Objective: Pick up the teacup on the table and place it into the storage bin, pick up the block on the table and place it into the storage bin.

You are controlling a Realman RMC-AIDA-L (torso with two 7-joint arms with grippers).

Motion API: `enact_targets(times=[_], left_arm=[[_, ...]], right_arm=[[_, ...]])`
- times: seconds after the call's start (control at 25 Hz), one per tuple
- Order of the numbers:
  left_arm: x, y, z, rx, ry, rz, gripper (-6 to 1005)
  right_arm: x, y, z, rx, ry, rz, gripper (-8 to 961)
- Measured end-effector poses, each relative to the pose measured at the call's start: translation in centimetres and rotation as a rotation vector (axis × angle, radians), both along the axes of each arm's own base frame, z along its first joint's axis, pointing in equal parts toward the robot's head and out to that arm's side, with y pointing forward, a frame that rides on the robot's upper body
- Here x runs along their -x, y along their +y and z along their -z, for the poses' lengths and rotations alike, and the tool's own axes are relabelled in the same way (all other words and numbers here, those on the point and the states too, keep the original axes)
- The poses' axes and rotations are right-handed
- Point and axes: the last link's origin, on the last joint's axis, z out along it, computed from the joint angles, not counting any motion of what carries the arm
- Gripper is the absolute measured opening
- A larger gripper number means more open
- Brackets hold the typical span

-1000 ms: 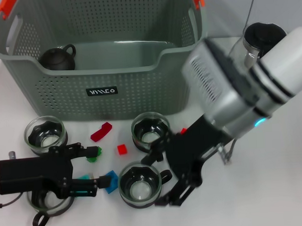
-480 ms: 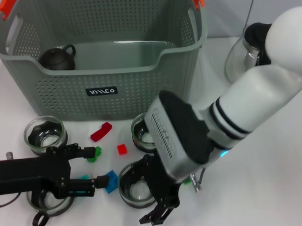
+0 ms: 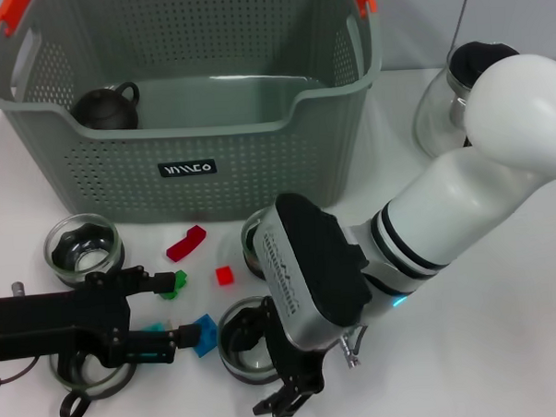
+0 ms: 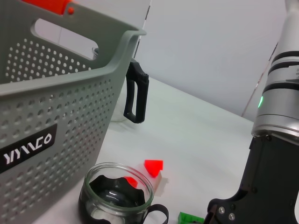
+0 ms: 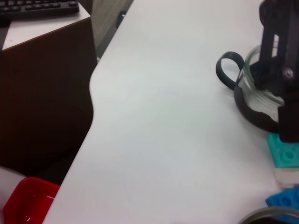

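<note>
Teacup [image 3: 253, 341] sits on the white table [image 3: 505, 328] in front of the storage bin [image 3: 186, 120], right under the right gripper [image 3: 284, 393], whose spread fingers hold nothing. Left gripper [image 3: 176, 310] hovers alongside, fingers apart and empty, by the blue block [image 3: 205, 333].

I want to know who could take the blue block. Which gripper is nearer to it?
Left. The left gripper has its lower fingertip right beside the blue block. The right gripper hangs farther off, low over the front teacup.
</note>
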Motion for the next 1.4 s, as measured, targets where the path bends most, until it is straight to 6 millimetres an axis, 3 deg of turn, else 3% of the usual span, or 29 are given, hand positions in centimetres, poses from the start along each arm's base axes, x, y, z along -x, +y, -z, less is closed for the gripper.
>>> enact_targets(times=[0.24, 0.48, 0.88, 1.08, 1.24, 1.4], left_arm=[[0.0, 0.0, 0.0, -0.001, 0.001, 0.000, 903], [0.0, 0.0, 0.0, -0.002, 0.001, 0.004, 903], [0.1, -0.1, 0.0, -0.002, -0.003, 0.001, 902], [0.1, -0.3, 0.0, -0.001, -0.004, -0.003, 903], [0.3, -0.4, 0.1, -0.001, -0.002, -0.009, 902], [0.3, -0.4, 0.1, 0.000, -0.005, -0.010, 902]], right_arm=[[-0.1, 0.7, 0.0, -0.048, -0.018, 0.082, 744], [-0.1, 0.7, 0.1, -0.055, -0.017, 0.071, 500], [0.2, 0.5, -0.2, -0.025, -0.028, 0.050, 277], [0.4, 0.5, -0.5, -0.024, -0.013, 0.055, 73], [0.5, 0.5, -1.1, -0.010, -0.006, 0.081, 73], [0.6, 1.0, -3.2, -0.006, 0.036, 0.128, 72]])
